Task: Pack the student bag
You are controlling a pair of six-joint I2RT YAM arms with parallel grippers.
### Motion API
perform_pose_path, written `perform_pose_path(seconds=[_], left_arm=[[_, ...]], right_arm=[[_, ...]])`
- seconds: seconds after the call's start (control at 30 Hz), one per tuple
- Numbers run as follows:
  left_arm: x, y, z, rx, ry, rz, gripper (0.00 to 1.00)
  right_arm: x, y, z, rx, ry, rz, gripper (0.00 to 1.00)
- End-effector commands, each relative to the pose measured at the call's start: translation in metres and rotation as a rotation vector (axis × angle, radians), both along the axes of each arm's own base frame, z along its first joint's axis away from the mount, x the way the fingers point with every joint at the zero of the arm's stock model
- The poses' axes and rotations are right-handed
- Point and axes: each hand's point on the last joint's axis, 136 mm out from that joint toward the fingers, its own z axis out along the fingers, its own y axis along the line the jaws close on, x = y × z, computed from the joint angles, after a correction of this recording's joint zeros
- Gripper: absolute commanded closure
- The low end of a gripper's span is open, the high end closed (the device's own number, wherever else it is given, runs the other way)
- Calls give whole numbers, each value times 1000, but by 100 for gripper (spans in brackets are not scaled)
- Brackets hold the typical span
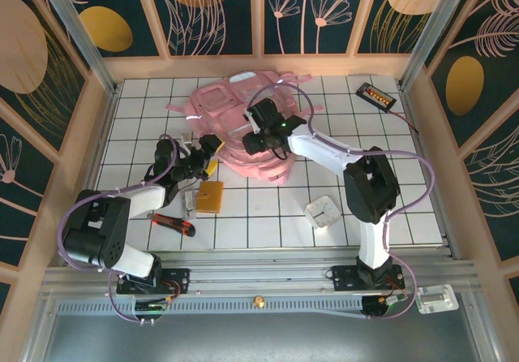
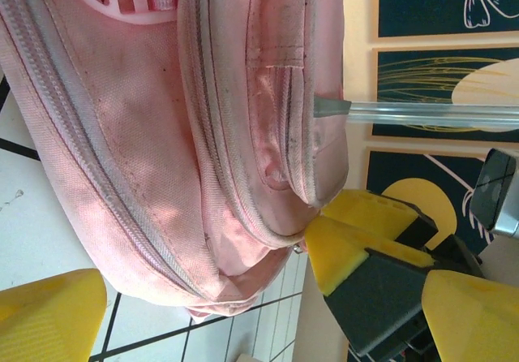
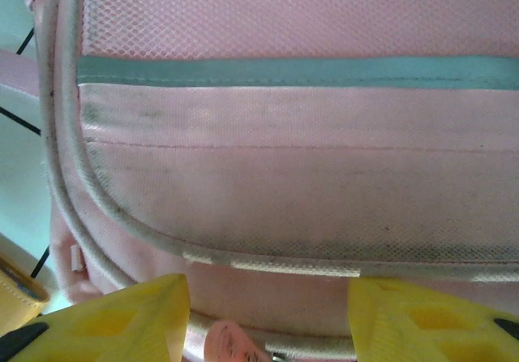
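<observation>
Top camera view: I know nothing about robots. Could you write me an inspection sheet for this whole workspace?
Surface: white gridded table.
Job's things: pink student bag lying at the far middle.
Clutter: orange square pad; red-and-black hand tool; white square box; black device at the far right.
Grippers: left gripper open at the bag's corner; right gripper open over the bag's front.
Cables: purple cables loop along both arms.
Surroundings: wood-framed walls with dark floral panels.
</observation>
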Motion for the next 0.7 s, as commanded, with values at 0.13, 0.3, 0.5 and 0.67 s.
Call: perform_pose_path(seconds=[0.13,0.3,0.5,0.67], left_arm=[[1,1,-2,-40,-4,-1,1],[0,3,-7,-37,4,2,1],[-2,3,-6,-28,0,-3,1],[0,-8,17,-29,-41,-30,1]], right_arm=[[14,1,-9,-57,-11,1,60],[18,2,-12,-61,-18,-11,79],[18,-1,-4,-45,-30,-41,100],[11,-3,27,78,-62,-89,100]])
